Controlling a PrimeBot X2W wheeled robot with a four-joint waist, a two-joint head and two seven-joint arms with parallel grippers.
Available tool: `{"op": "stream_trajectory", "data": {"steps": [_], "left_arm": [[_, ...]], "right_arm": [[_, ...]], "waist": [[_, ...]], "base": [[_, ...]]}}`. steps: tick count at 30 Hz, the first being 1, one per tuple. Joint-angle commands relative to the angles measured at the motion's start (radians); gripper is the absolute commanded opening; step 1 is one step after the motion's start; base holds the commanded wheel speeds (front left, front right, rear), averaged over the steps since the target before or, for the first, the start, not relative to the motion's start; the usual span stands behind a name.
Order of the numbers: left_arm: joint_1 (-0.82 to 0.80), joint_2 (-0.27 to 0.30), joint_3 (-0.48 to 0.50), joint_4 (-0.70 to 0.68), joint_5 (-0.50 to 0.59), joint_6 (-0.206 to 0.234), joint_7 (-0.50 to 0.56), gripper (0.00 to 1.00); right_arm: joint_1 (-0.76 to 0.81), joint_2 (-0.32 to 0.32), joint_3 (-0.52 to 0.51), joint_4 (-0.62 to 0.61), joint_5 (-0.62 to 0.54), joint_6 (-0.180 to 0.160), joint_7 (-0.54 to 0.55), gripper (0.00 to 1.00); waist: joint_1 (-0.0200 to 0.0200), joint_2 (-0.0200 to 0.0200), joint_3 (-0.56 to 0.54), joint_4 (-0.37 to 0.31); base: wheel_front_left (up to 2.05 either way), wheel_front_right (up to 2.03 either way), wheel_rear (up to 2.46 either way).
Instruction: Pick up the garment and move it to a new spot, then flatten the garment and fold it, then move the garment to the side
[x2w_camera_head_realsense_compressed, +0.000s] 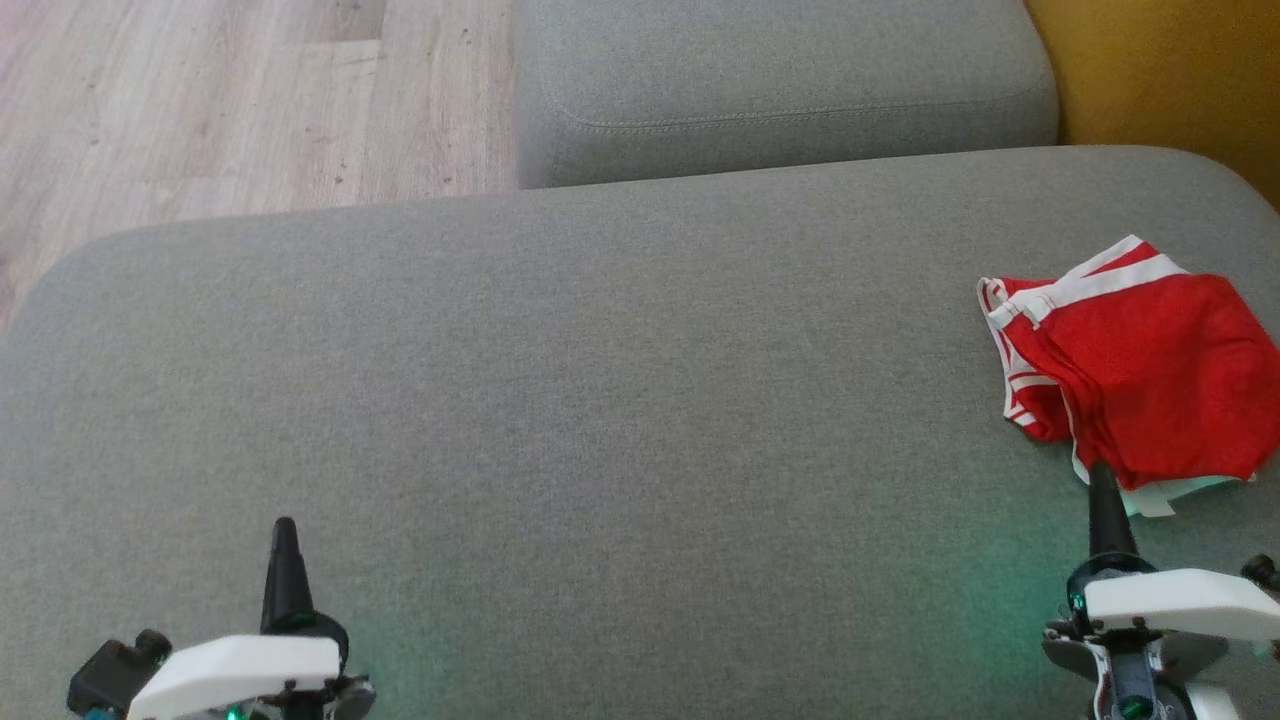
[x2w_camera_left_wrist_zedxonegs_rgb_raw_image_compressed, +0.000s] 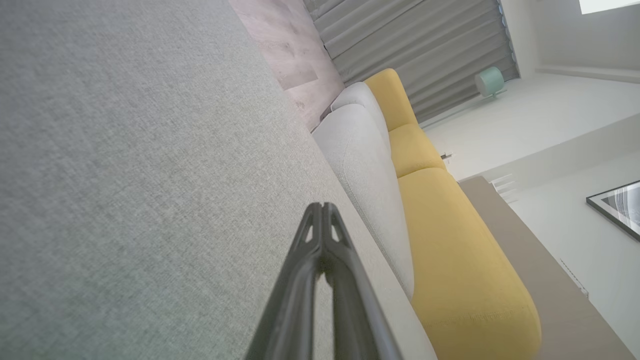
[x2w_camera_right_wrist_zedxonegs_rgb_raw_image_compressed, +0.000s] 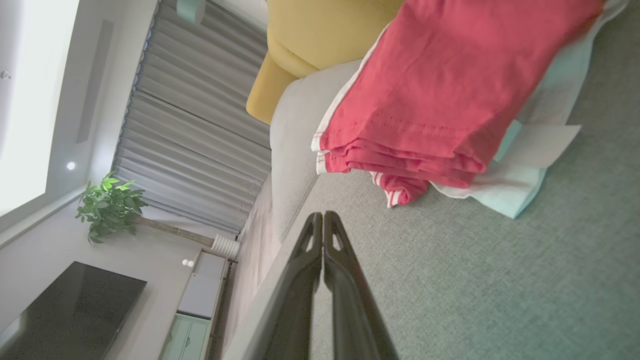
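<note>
1. Two dark claws rise from the bottom edge of the head view, the left claw (x2w_camera_head_realsense_compressed: 285, 530) at lower left and the right claw (x2w_camera_head_realsense_compressed: 1098, 478) at lower right. Their white wrist housings are cut off by the frame, so little of either arm can be made out.
2. Each claw points straight up the head view, with its two long fingers pressed together into a single point. Neither has hold of anything, and each wrist view shows its own pair meeting at the tip.
3. Most of the head view is a large grey seat cushion (x2w_camera_head_realsense_compressed: 600, 400) with a rounded far edge and a curved left corner. A broad stretch of plain grey fabric lies between the two claws.
4. Beyond that far edge sits a second grey cushion (x2w_camera_head_realsense_compressed: 780, 80), with wooden floor (x2w_camera_head_realsense_compressed: 200, 100) to its left. A yellow cushion (x2w_camera_head_realsense_compressed: 1150, 70) is partly cut off at the upper right corner.
5. A red garment (x2w_camera_head_realsense_compressed: 1150, 390) with white trim lies folded in layers on the right side of the seat cushion, its right part cut off by the frame. The right claw's tip points at its near edge, with a strip of grey fabric between tip and cloth in the right wrist view. The left claw is well apart from it.
6. A pale layer (x2w_camera_head_realsense_compressed: 1160, 497), white to mint, sticks out from under the garment's near edge. Whether it belongs to the garment cannot be told.
</note>
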Motion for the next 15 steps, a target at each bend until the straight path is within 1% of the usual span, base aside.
{"op": "stream_trajectory", "data": {"steps": [1,15], "left_arm": [[-0.063,0.010,0.032,-0.025,-0.023,-0.010,0.006,0.00],[-0.083,0.010,0.064,-0.021,-0.167,-0.015,0.047,0.00]], "right_arm": [[-0.054,-0.004,0.007,-0.039,0.029,0.000,0.007,0.00],[-0.067,-0.004,-0.006,-0.052,0.192,-0.001,0.047,0.00]], "waist": [[-0.0001,0.0000,0.000,0.000],[-0.0001,0.0000,0.006,-0.001]], "base": [[0.00,0.00,0.00],[0.00,0.00,0.00]]}}
